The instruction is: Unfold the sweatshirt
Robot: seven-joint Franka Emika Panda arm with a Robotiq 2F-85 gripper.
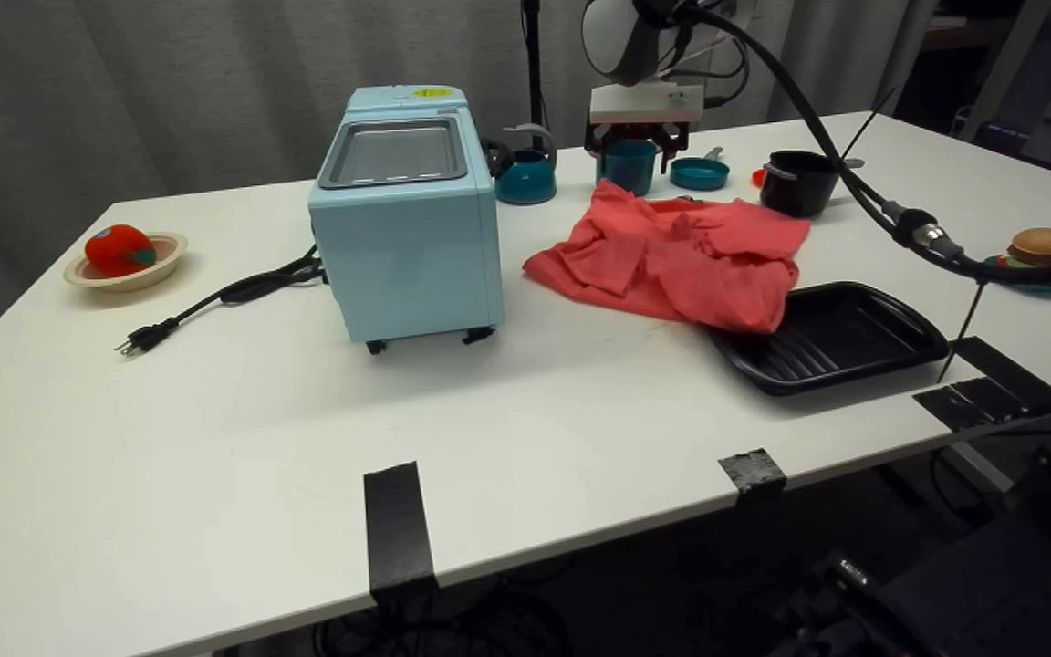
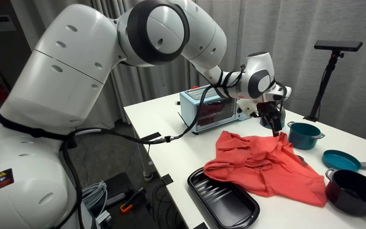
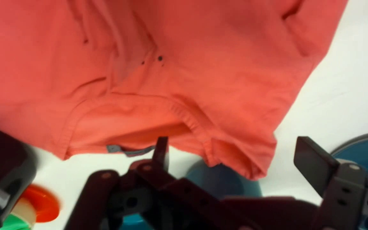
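The coral-red sweatshirt (image 1: 671, 265) lies crumpled on the white table, with folds and raised creases; it also shows in an exterior view (image 2: 265, 168). One part overlaps the black tray. In the wrist view, the sweatshirt (image 3: 228, 86) shows its neckline, small dark dots and a grey tag (image 3: 136, 151) at the collar. My gripper (image 3: 232, 150) is open, with the fingers wide apart. A sweatshirt corner near the collar appears between the fingers, and nothing is gripped. In both exterior views the gripper (image 1: 632, 164) (image 2: 275, 128) is over the sweatshirt's far edge, beside the teal pot.
A teal pot (image 2: 304, 136) stands behind the sweatshirt. A teal pan (image 2: 340, 160) and black pot (image 2: 354, 192) stand beside it. The black tray (image 1: 840, 333) lies partly under the cloth. A blue toaster oven (image 1: 407, 246) and teal kettle (image 1: 525, 180) are nearby.
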